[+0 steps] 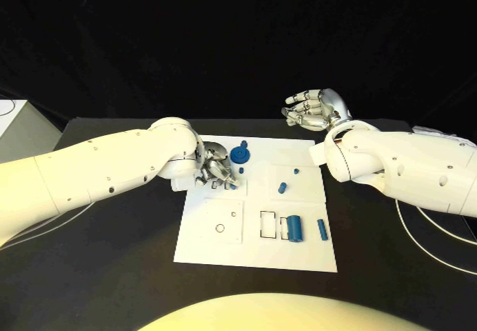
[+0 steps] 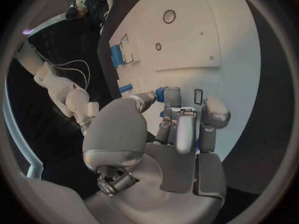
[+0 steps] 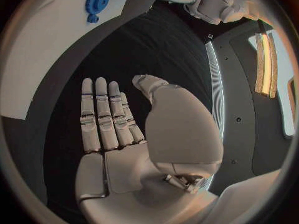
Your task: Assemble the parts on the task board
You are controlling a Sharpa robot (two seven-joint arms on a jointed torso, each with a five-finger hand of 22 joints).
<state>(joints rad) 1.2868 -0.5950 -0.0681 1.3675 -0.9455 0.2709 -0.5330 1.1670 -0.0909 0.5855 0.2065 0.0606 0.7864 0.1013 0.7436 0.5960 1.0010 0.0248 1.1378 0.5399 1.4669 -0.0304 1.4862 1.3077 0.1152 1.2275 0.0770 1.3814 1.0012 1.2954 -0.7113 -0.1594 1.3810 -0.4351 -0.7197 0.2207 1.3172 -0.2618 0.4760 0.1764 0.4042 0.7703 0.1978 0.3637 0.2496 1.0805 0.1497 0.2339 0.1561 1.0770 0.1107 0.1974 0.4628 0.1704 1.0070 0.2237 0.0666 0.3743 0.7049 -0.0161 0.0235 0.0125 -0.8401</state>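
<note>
The white task board [image 1: 256,245] lies in the middle of the black table. My left hand [image 1: 217,169] is held over its far left part, and its curled fingers [image 2: 181,129] close round a small blue part [image 1: 231,185] whose blue shows between them [image 2: 163,115]. A blue gear [image 1: 243,153] stands just beyond that hand, also seen as a gear [image 3: 97,1] in the right wrist view. My right hand [image 1: 313,109] is raised past the board's far right corner, with its fingers [image 3: 102,114] partly curled and nothing in them.
On the board lie two small blue pieces [image 1: 283,187] [image 1: 296,169], a blue cylinder [image 1: 294,227] beside a rectangular slot [image 1: 268,224], and a blue peg [image 1: 322,229]. A round hole [image 2: 169,16] marks the near left plate. Black table surrounds the board.
</note>
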